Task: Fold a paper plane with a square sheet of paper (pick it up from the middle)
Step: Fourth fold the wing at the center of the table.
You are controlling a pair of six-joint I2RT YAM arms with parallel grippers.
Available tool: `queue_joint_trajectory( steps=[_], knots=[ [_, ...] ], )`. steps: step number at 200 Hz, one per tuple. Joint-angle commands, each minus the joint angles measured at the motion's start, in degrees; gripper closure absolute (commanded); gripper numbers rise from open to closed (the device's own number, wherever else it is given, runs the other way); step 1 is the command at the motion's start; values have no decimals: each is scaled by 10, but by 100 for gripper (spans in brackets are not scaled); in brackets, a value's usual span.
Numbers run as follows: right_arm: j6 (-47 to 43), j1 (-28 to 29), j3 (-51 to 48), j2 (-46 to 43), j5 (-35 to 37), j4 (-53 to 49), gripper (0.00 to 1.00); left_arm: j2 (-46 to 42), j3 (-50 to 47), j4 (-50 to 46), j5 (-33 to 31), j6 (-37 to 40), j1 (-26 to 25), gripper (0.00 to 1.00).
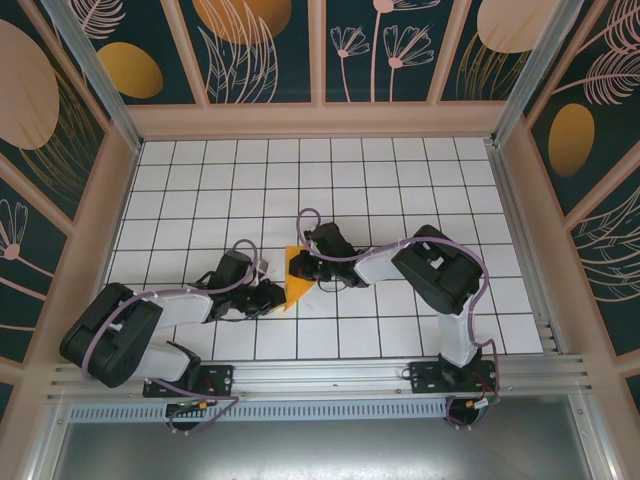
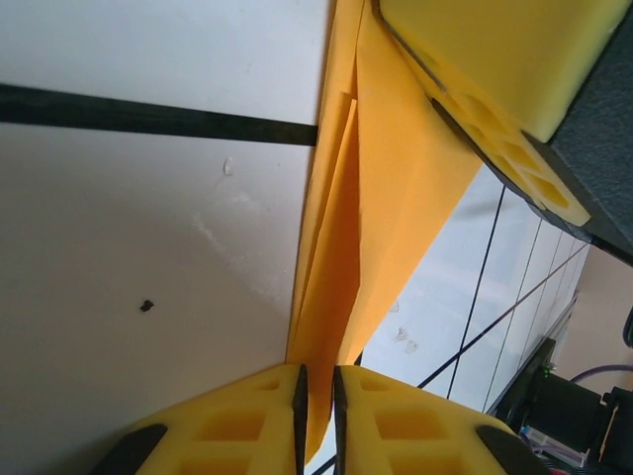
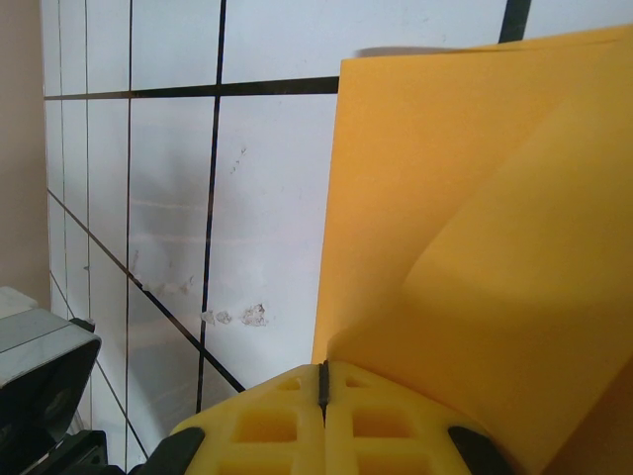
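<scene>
The square sheet of paper is folded into a narrow pointed orange-yellow shape, the paper plane (image 1: 296,283). It lies mostly flat on the white grid table, between my two grippers. My left gripper (image 1: 278,297) is closing on its near end. In the left wrist view the layered paper plane (image 2: 376,198) runs down between the pads of the left gripper (image 2: 316,396), which is closing on it. My right gripper (image 1: 303,268) is at the far end. Its jaws (image 3: 323,381) are shut with the paper plane (image 3: 475,198) coming out of their seam and bulging to the right. One right fingertip (image 2: 495,59) lies against the paper.
The white grid table (image 1: 400,190) is walled by dark leaf-pattern panels (image 1: 265,50) at the back and sides. An aluminium rail (image 1: 350,375) runs along the near edge by the arm bases. Part of the left arm (image 3: 40,396) sits close beside the right gripper.
</scene>
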Motion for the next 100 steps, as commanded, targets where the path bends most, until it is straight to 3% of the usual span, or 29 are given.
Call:
queue_joint_trajectory(
  steps=[1, 24, 100],
  knots=[
    [-9, 4, 1, 30, 23, -50, 98, 14, 6, -56, -29, 20, -1, 87],
    [-9, 4, 2, 31, 23, -52, 98, 23, 6, -64, -40, 14, -1, 99],
    [-13, 4, 5, 34, 32, -65, 98, 20, 10, -108, -80, -2, -1, 100]
  ],
)
